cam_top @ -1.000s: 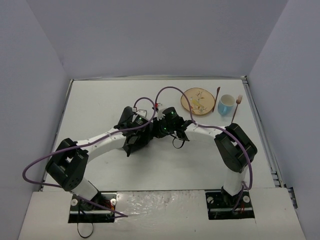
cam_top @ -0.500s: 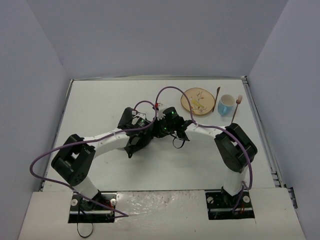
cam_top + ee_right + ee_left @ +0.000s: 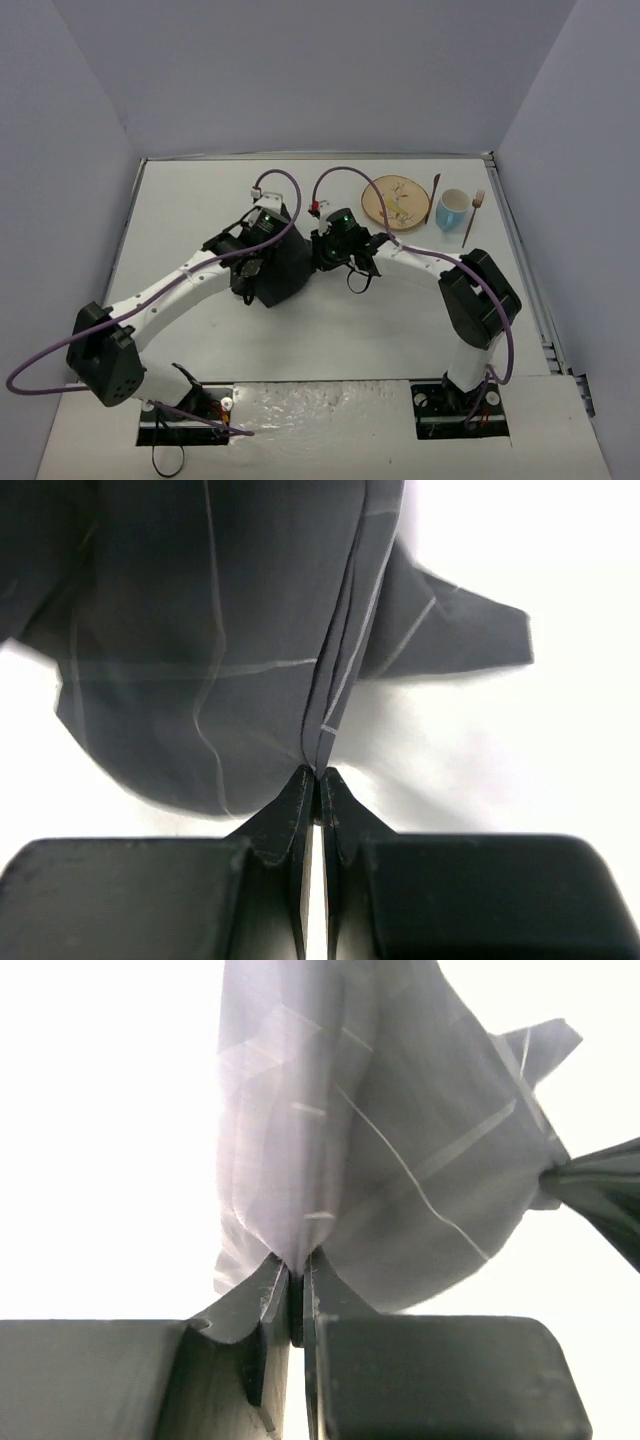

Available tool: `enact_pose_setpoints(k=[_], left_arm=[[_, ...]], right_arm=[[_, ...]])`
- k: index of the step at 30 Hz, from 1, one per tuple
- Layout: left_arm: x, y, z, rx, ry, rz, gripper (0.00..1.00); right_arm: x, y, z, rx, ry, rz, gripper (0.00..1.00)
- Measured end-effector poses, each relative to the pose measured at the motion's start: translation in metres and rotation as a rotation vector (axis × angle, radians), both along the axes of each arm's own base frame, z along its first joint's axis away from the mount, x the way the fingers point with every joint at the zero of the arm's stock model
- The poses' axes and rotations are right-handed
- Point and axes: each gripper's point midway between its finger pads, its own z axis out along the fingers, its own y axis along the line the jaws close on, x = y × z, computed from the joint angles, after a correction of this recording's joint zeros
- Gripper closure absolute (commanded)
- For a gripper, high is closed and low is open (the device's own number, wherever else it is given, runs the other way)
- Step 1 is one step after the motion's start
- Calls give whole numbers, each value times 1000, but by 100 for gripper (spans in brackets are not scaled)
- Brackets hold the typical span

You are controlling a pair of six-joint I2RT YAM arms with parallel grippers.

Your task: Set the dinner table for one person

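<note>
A dark grid-lined placemat hangs bunched over the middle of the white dinner table. My left gripper is shut on one edge of it. In the left wrist view the cloth fans out from the pinched fingertips of the left gripper. My right gripper is shut on the opposite edge. In the right wrist view a fold of the placemat is clamped between the tips of the right gripper. The two grippers are close together.
At the back right of the table stand a tan patterned plate, a knife, a blue cup and a fork. Purple cables loop above both arms. Walls enclose three sides.
The left gripper has shut on the placemat. The left arm has swung, its elbow dropping toward the near left, and the cloth now shows as a dark bunch between the grippers.
</note>
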Motion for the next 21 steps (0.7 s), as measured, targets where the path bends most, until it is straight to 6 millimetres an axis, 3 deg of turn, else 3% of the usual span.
enact_pose_setpoints(k=[4, 8, 13, 16, 21], left_arm=[[12, 24, 82, 12, -182, 34, 100], [21, 63, 157, 41, -352, 120, 100], [25, 115, 227, 93, -503, 238, 100], [21, 133, 262, 123, -584, 277, 100], [12, 154, 303, 174, -679, 311, 100]], right_arm=[[26, -7, 54, -40, -128, -48, 100], [56, -25, 141, -61, -324, -135, 100], [72, -60, 236, -87, -537, -257, 100], [73, -80, 276, -113, -630, -312, 100], [77, -113, 311, -195, -722, -390, 100]])
